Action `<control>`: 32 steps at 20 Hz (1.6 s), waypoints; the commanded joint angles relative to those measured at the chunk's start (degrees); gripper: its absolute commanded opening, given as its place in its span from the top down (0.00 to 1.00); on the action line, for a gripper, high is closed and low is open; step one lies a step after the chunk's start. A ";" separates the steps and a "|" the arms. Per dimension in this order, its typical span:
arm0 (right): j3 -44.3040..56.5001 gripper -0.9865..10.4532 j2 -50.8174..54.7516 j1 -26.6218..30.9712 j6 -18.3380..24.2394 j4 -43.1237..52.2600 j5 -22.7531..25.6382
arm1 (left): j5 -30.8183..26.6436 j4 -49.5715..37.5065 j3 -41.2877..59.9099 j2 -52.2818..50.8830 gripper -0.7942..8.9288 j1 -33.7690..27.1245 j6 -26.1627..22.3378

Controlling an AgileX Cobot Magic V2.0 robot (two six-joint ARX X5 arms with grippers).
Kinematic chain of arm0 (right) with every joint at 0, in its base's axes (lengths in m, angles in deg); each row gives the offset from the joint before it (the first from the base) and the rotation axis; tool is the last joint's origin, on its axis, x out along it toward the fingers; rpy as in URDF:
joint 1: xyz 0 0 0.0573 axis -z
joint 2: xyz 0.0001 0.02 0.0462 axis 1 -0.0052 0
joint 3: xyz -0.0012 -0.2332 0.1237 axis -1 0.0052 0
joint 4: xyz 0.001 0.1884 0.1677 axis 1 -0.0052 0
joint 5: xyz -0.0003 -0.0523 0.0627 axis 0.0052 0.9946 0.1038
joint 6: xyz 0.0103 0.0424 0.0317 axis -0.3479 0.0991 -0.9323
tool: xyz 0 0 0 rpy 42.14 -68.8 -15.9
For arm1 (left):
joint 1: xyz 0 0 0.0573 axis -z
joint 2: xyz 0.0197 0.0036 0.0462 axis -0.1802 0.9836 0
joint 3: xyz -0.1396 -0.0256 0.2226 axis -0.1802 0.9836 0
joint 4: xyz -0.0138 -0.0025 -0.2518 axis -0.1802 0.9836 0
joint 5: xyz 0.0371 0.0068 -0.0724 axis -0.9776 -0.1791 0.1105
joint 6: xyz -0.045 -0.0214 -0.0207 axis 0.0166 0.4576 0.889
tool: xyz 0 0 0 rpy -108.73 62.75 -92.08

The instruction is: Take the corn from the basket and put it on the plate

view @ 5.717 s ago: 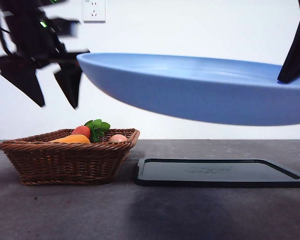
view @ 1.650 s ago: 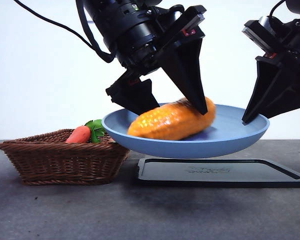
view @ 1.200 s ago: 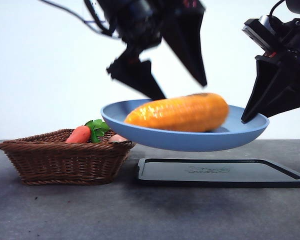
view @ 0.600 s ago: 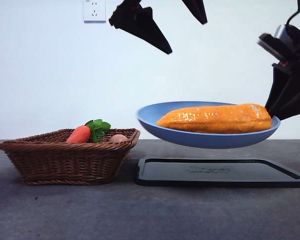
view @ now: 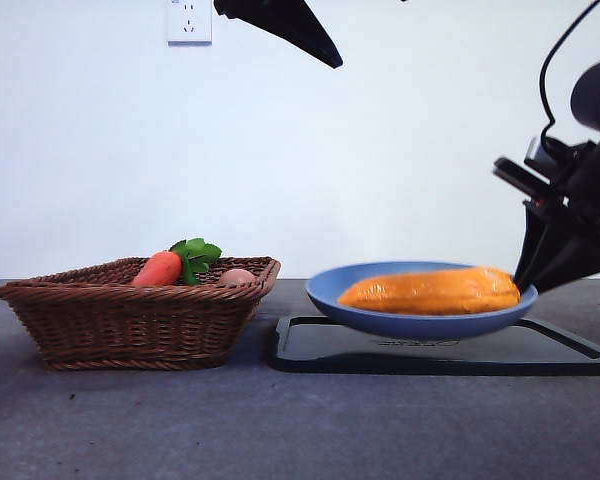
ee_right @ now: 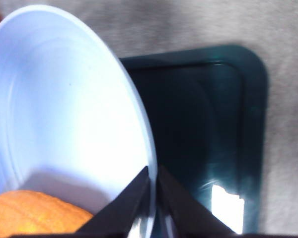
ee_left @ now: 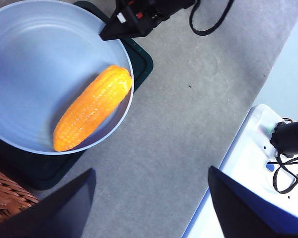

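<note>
The orange-yellow corn lies lengthwise in the light-blue plate. The plate is low over the black tray, and I cannot tell if it touches it. My right gripper is shut on the plate's right rim; in the right wrist view its jaws pinch the plate edge, with the corn beside them. My left gripper hangs open and empty high above the plate and corn. The wicker basket stands at the left.
A red-orange carrot with green leaves and a small pinkish item stay in the basket. The flat black tray lies right of the basket. A white box with cables stands at the table's edge.
The plate with the corn has come down, close over the black tray, held by my right gripper. My left gripper has risen almost out of the front view.
</note>
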 commanded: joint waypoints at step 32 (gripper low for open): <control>-1.33 0.83 45.35 -6.86 12.39 -33.99 -0.98 | -0.20 -1.36 -1.88 0.17 0.76 -0.81 -3.10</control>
